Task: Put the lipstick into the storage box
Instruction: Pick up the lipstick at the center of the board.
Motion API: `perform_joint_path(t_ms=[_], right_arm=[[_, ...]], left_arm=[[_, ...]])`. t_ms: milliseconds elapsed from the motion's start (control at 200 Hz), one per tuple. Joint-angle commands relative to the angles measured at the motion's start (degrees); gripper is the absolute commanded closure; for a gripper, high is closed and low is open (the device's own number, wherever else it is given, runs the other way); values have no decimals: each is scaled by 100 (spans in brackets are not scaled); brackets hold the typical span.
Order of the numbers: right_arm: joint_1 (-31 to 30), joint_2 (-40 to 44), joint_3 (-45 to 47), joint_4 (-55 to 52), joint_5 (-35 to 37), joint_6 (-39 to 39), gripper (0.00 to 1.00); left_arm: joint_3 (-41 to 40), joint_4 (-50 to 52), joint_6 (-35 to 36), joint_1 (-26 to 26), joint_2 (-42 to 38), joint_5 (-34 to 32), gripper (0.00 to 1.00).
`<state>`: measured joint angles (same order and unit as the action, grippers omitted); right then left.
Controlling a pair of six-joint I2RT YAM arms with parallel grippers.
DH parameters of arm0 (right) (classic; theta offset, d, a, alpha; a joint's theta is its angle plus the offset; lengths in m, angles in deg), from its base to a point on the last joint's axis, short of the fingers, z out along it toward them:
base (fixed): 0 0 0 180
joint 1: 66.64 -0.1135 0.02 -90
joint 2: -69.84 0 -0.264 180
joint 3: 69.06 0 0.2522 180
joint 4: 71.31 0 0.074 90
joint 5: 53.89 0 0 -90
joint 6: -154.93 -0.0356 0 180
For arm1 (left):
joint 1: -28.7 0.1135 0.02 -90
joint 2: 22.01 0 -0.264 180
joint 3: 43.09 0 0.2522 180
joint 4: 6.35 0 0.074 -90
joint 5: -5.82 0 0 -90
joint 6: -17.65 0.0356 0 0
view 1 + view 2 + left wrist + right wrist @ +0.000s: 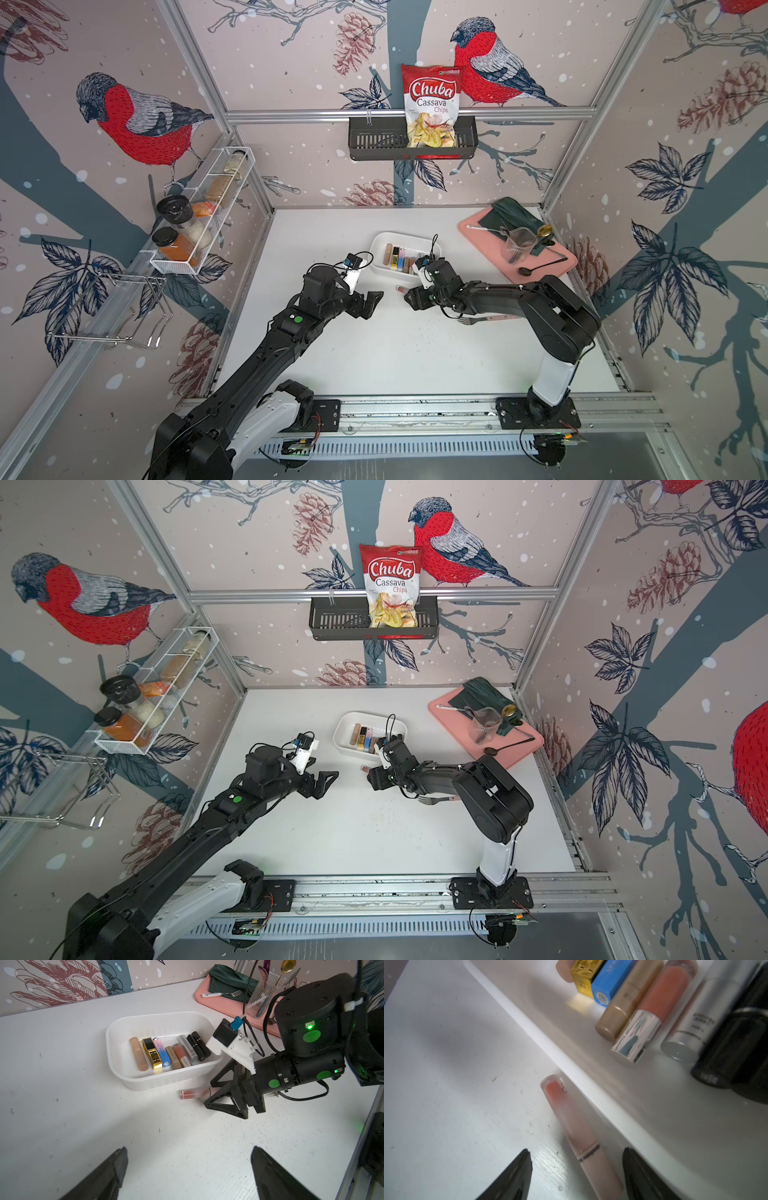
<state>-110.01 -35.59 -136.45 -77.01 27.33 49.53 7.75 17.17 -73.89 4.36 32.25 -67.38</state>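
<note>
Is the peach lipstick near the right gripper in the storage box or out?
Out. The lipstick lies flat on the table beside the storage box, between the open right gripper jaws.

The storage box (145, 1082) is smooth plastic (lipstick (571, 1122) tube perhaps frosted).

The left arm (266, 357) and right arm (557, 316) are showing black casings with white base segments and round green stickers (311, 1035); black cables (303, 1099) are looping past white camera mounts (232, 1047) toward triangular, open-framed fingers (228, 1111).
</note>
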Motion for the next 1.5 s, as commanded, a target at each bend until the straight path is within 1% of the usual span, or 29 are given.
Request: perform_joint_path(t_ms=[0,260,395,455,520,615,760,885,975,1196,1316,1496], right_arm=[[-130,-186,-252,-462,517,280,27],[-520,-504,-748,-969,1116,584,31],[-796,-529,-851,-1200,1702,678,38],[-868,-532,-877,-1272,1846,731,41],[-918,-546,-878,-1323,1913,756,43],[-914,-580,-873,-1340,1915,758,51],[-912,-591,-850,-1288,1855,741,70],[-914,-539,-840,-1254,1818,707,71],[-917,-441,-804,-1187,1806,683,75],[-910,-94,-660,-993,1501,542,76],[-816,244,-547,-853,1143,370,78],[-432,874,-395,-602,284,-19,77]], left_arm=[[10,-88,-4,17,14,103,4],[27,-82,-24,17,63,138,4],[18,-80,-14,12,67,176,4],[11,-79,-13,17,76,192,4],[23,-79,-13,17,69,200,4],[23,-88,-13,17,60,199,4],[14,-88,-13,17,75,201,4],[33,-81,-13,17,111,199,4],[37,-73,-26,17,120,174,4],[66,-53,-40,17,122,140,4],[92,-19,-57,12,129,81,4],[190,83,-101,20,81,-212,4]])
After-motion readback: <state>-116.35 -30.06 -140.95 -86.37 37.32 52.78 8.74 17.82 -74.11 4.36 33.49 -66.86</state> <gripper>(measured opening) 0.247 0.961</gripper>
